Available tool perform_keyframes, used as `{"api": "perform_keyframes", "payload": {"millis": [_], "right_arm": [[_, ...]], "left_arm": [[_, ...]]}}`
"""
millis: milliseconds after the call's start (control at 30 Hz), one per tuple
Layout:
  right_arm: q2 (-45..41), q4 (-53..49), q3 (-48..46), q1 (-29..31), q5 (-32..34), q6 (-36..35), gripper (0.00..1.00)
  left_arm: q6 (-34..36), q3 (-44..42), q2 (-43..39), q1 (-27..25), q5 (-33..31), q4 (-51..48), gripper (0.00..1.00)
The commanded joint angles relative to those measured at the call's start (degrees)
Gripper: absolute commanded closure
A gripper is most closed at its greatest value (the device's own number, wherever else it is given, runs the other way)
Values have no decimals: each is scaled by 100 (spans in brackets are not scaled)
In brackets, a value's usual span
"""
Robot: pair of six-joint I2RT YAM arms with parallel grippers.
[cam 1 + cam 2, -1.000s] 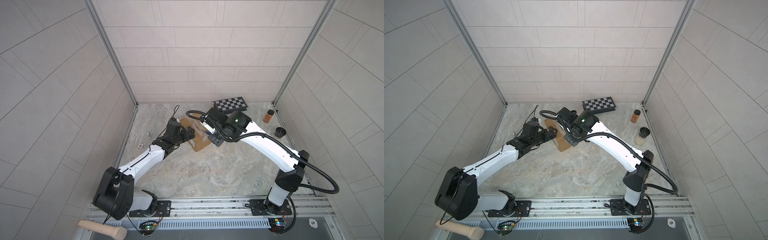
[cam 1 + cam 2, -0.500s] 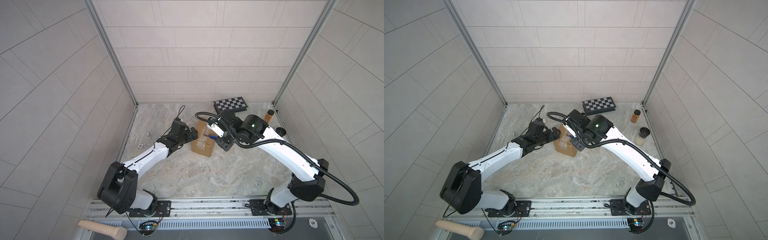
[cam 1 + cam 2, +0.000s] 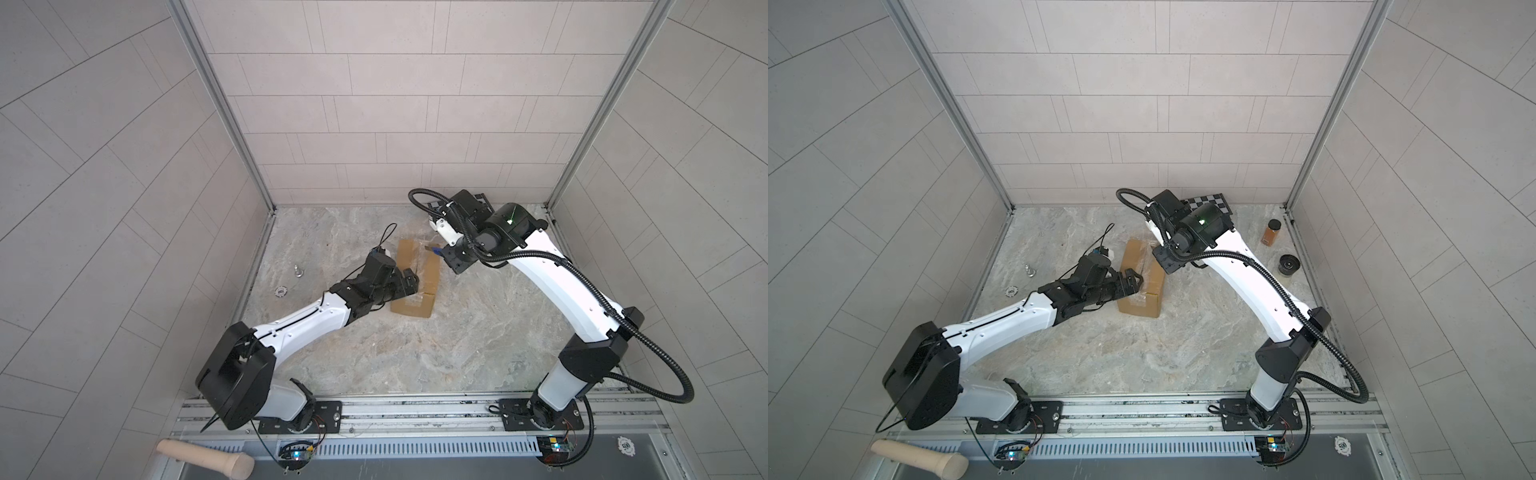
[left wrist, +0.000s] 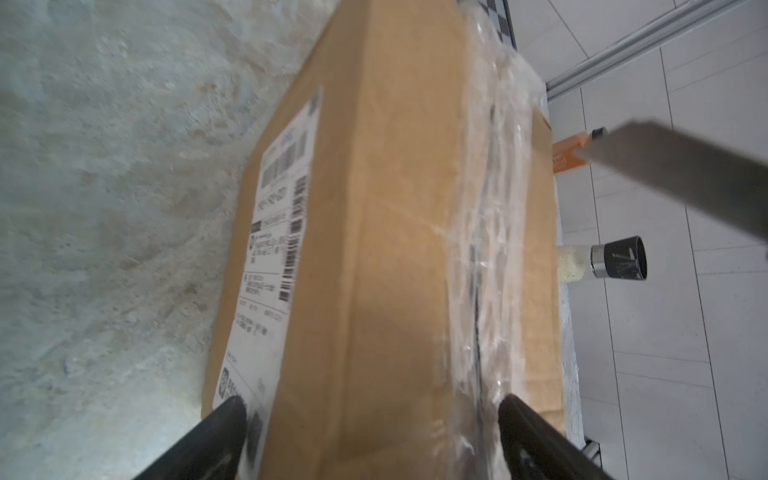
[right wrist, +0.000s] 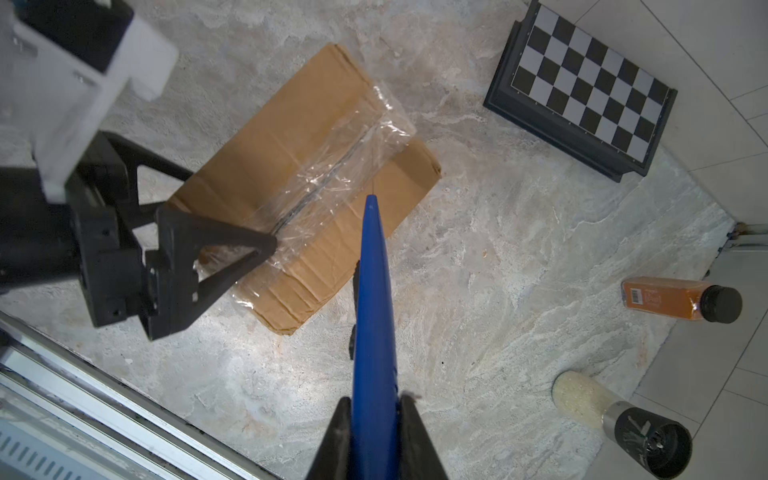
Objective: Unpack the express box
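The small brown cardboard express box [image 3: 417, 277] has come down. A second ago it was tipped up on an edge between the two arms. Now it lies flat on the marble-patterned counter [image 3: 415, 353], mid-counter toward the back, with its clear-taped flap seam facing up and its white shipping label [image 4: 286, 199] on the side toward the left arm.

The left end effector [image 4: 374, 415] is spread wide and holds nothing. In the right wrist view one finger [image 5: 232, 249] lies over the near end of the taped top, and the other sits lower, by the labelled side. It straddles that long edge rather than clamping it; whether it presses on the cardboard I cannot tell.

The right arm has swung back and to the right, off the box. Its end effector [image 5: 374, 409] is closed on a slim blue tool [image 5: 372, 291], whose tip points at the box's top just beside the seam — in a top view it hangs over the far right part of the lid [image 3: 434, 250]. It looks clear of the tape, though contact cannot be ruled out.

So the box appears to be turned ready for opening: seam up, steadied from the left, tool aimed from the right. The tape looks crumpled but still bridges the flaps, so the cut seems not yet done — and nothing has been taken out.
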Motion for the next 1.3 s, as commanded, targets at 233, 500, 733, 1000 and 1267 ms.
{"api": "perform_keyframes", "payload": {"millis": [233,500,733,1000,1267], "right_arm": [[-256,-186,-87,-385,-693,56,100],[-765,-271,-489,78,-375,275,100],[-903,-440,-617,770,71,921,100],[-830,-564,-681,887,337,914,100],[-790,-655,-630,891,355,754,100]], "left_arm": [[-385,-367,-1464,-189,-758,-469,0],[563,320,-684,93,-778,-1217,1],[658,216,-231,10,-562,-697,4],[53,-160,-231,-527,-505,244,4],[-116,-260,-484,-701,-635,367,4]]}}
